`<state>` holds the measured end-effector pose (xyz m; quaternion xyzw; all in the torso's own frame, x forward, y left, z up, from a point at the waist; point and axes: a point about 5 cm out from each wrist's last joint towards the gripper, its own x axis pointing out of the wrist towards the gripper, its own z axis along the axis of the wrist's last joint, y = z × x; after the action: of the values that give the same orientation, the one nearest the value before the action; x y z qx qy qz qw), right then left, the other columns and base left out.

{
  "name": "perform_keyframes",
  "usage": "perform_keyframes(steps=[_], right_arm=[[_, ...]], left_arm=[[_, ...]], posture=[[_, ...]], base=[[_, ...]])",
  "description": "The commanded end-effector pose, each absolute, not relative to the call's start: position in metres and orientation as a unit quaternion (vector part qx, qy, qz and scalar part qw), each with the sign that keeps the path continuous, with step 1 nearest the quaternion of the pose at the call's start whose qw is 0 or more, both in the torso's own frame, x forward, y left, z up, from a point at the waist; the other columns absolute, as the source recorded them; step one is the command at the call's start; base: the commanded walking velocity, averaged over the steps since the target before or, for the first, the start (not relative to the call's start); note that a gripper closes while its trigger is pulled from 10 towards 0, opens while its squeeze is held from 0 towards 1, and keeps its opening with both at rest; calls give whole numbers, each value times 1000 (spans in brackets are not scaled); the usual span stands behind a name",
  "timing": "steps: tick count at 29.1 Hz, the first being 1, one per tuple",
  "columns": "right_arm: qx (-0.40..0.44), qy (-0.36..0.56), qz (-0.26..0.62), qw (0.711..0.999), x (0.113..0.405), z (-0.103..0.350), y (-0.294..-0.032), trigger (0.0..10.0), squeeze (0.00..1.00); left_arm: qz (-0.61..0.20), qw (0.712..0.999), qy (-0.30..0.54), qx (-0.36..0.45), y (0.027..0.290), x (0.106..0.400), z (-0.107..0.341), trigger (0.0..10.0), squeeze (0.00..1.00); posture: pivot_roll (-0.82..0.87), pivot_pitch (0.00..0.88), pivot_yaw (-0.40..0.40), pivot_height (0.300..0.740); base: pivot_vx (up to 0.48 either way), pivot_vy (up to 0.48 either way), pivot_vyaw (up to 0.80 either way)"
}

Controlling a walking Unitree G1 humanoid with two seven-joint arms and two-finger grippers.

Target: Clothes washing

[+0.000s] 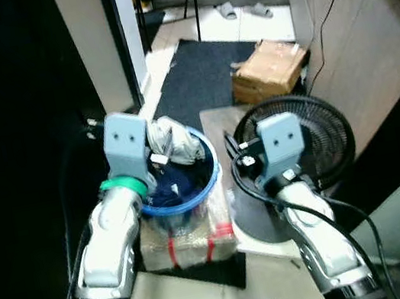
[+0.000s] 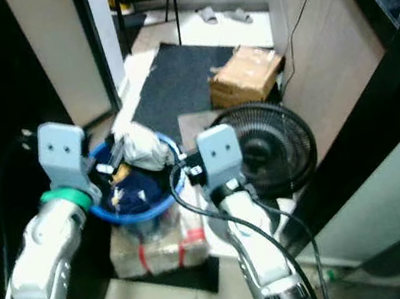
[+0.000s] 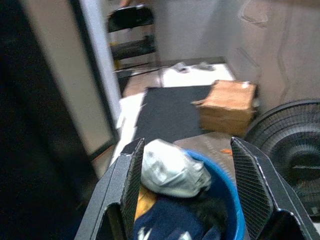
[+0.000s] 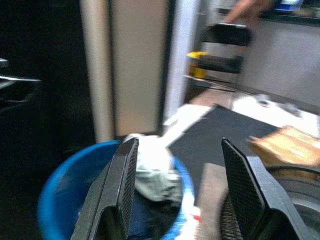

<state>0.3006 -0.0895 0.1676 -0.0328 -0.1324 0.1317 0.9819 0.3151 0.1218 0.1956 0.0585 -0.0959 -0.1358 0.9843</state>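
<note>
A blue laundry basket [image 1: 173, 207] stands on a plastic-wrapped package [image 1: 189, 243] on the floor right in front of me. In it lie a pale grey garment [image 1: 170, 141] on top at the far side and a dark navy one [image 1: 175, 186] below. My left gripper [image 3: 187, 185] hovers open over the basket's left rim, with the grey garment [image 3: 172, 170] between and beyond its fingers [image 3: 128, 185]. To the basket's right, my right gripper [image 4: 182, 195] is also open and empty, looking across the basket [image 4: 65, 185] at the same garment [image 4: 152, 167].
A black floor fan [image 1: 318, 136] stands close beside the right arm. Beyond are a cardboard box [image 1: 271, 67], a dark mat [image 1: 199, 80] and slippers [image 1: 241, 10]. A dark opening and a door frame [image 1: 92, 44] are on the left, a wooden wall [image 1: 364, 27] on the right. A person's arm [image 4: 245, 7] shows far back.
</note>
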Motion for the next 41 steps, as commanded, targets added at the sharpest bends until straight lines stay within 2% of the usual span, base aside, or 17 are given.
perform_keyframes(steps=[1, 20, 31, 37, 41], right_arm=[[-30, -121, 128, 984, 300, 163, -92, 10000, 0], [-29, -121, 134, 983, 299, 163, -89, 10000, 0], [-72, -135, 98, 983, 302, 162, -91, 10000, 0], [-53, -127, 105, 985, 301, 161, -90, 10000, 0], [-47, -125, 112, 985, 300, 160, -89, 10000, 0]], left_arm=[[-137, 985, -90, 62, 121, 314, 193, 10000, 0], [-134, 985, -90, 64, 121, 314, 192, 10000, 0], [-148, 982, -105, 51, 119, 313, 195, 10000, 0], [-145, 983, -103, 53, 120, 314, 195, 10000, 0], [-143, 983, -103, 56, 119, 314, 195, 10000, 0]], posture=[[19, 70, 37, 709], [18, 67, 39, 709], [13, 45, 37, 709], [10, 39, 38, 709], [9, 43, 37, 709]], base=[[-259, 0, 0], [-259, 0, 0], [0, 0, 0], [0, 0, 0], [375, 0, 0]])
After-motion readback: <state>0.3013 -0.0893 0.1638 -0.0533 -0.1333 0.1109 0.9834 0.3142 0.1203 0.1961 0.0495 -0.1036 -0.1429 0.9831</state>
